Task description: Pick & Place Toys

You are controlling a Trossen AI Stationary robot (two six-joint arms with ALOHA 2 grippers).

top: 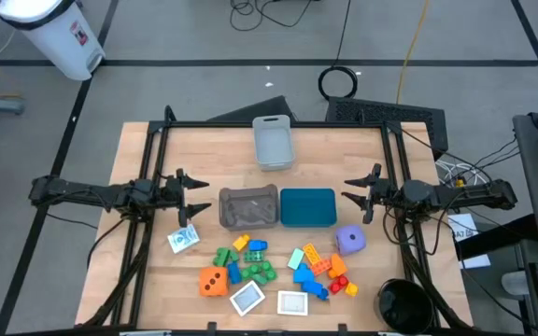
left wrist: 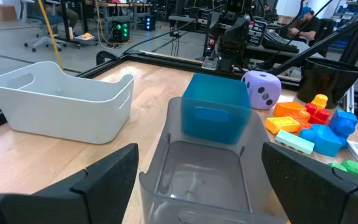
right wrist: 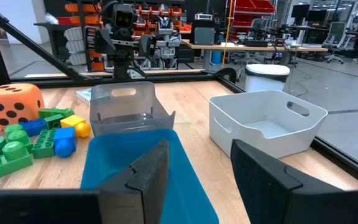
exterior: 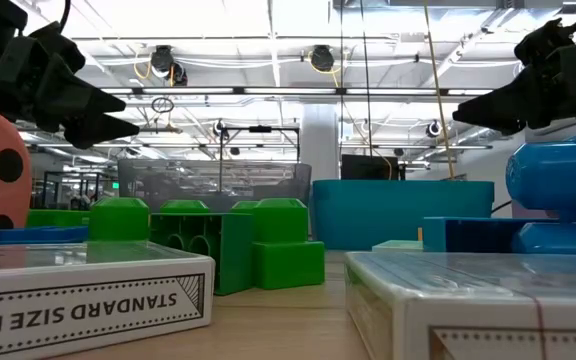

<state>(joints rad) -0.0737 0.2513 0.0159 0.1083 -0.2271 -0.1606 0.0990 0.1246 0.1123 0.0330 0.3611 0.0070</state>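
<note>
Toys lie scattered on the wooden table near three bins.

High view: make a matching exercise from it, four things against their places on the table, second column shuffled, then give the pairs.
Things:
1. purple die
2. orange die
3. pale grey bin
4. teal bin

Places:
A. far edge of the table, in the middle
B. near the right gripper
C. directly right of the grey bin
D. left end of the toy pile

Pairs: 1-B, 2-D, 3-A, 4-C
</note>
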